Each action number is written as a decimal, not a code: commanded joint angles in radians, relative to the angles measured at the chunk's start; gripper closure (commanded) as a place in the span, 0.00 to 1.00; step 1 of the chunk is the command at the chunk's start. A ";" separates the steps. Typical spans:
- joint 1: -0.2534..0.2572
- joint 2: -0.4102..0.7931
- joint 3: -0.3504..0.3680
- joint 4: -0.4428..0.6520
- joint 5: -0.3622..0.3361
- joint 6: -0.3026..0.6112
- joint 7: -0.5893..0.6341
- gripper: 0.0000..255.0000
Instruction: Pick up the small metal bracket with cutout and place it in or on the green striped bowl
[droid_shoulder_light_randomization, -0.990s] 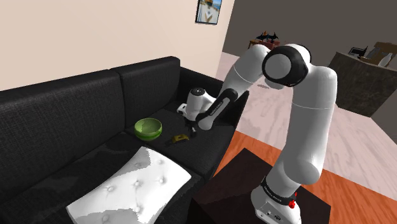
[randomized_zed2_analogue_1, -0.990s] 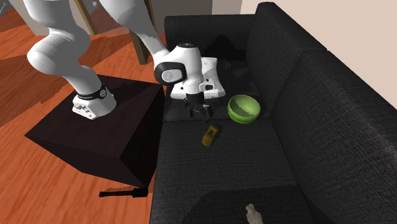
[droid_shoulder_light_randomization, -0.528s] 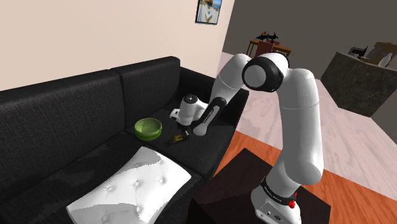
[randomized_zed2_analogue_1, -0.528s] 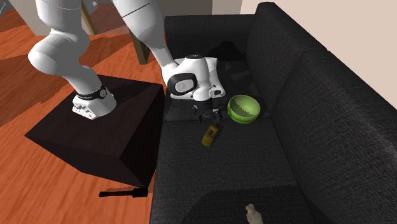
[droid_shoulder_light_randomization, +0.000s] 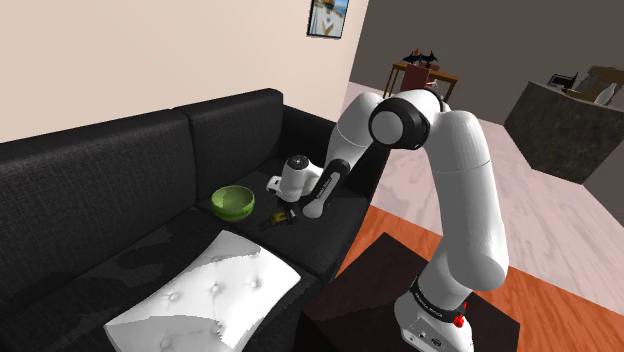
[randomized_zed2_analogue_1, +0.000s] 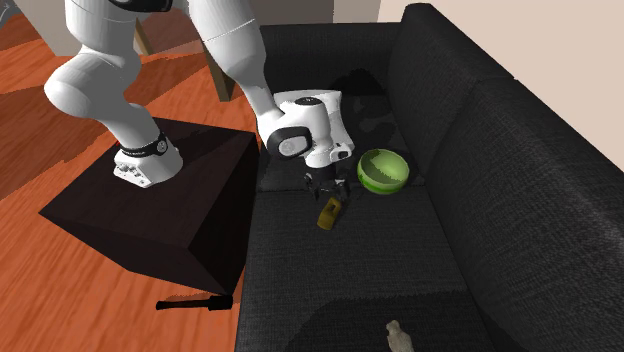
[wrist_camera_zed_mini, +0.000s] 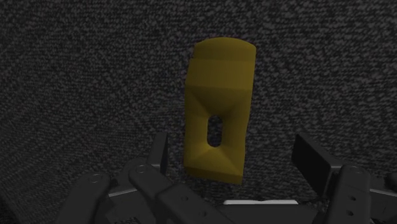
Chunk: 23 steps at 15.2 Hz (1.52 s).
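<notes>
Black fabric covers the sofa (droid_shoulder_light_randomization: 100, 180) where a white Franka arm reaches down from its dark box stand (droid_shoulder_light_randomization: 370, 290), set on a reddish wooden floor (randomized_zed2_analogue_1: 60, 300) at the sofa's front edge. The black-fingered white gripper (droid_shoulder_light_randomization: 288, 210) hangs low over the seat cushion, directly above a small yellow bracket (droid_shoulder_light_randomization: 280, 218) that lies flat on the fabric.

Seen from the wrist, the bracket (wrist_camera_zed_mini: 216, 105) shows one rounded end and an oval slot near the other, and that slotted end lies between the two fingers. The fingers stand wide apart, one on each side of it, and neither touches it.

A green bowl (droid_shoulder_light_randomization: 233, 210) sits upright on the same seat cushion, near the bracket but apart from it, on the shoulder view's left of the gripper and closer to the backrest. In the second exterior view the bracket (randomized_zed2_analogue_1: 331, 213) lies just below the gripper (randomized_zed2_analogue_1: 325, 188), with the bowl (randomized_zed2_analogue_1: 380, 182) on that view's right.

A white tufted cushion (droid_shoulder_light_randomization: 210, 295) rests further along the seat. A framed picture (droid_shoulder_light_randomization: 327, 17) hangs on the cream wall behind.
</notes>
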 joint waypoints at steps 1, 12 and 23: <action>0.000 0.002 0.000 0.001 0.000 0.000 0.000 0.00; 0.000 0.001 0.000 0.001 0.000 0.000 0.000 1.00; -0.346 0.076 0.307 0.166 0.202 -0.223 -0.302 0.00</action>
